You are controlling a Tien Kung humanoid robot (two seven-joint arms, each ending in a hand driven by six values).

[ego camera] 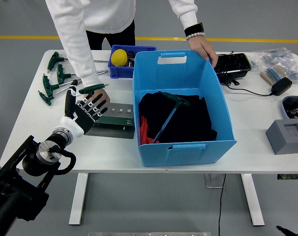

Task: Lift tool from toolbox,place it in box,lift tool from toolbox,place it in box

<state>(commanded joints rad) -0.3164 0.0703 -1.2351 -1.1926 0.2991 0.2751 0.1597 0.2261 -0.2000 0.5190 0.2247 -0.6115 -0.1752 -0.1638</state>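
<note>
One T-handle tool (91, 89) at the green tool holder (112, 114), near the bench's left half, its green grip lying across the top and a thin steel shank pointing down toward the holder's holes; a person's hand (101, 94) right against it, apparently steadying or seating it; exact contact unclear. Left hand (85, 110) hovering just beside the holder's left end, fingers spread and holding nothing, palm turned toward the holder; right hand just in sight at the bottom right corner. Another T-handle tool (169, 112) already inside the blue box (181, 73), resting tilted on black cloth (188, 120); box set at the bench's middle, touching or nearly touching the holder's right end; the person's other hand (205, 49) on its far right corner. Spare green-handled keys (53, 83) scattered toward the bench's far left corner.

Likely handling: stiff and light, hard steel and plastic, nothing fragile; shank slim and smooth, so probably slippery and poor to pinch; best taken around the broad green crossbar, fingers wrapped under it on both sides of the shank, then drawn straight up to clear the hole without binding. Holder probably heavy enough to stay put, though a skewed pull could drag it.
</note>
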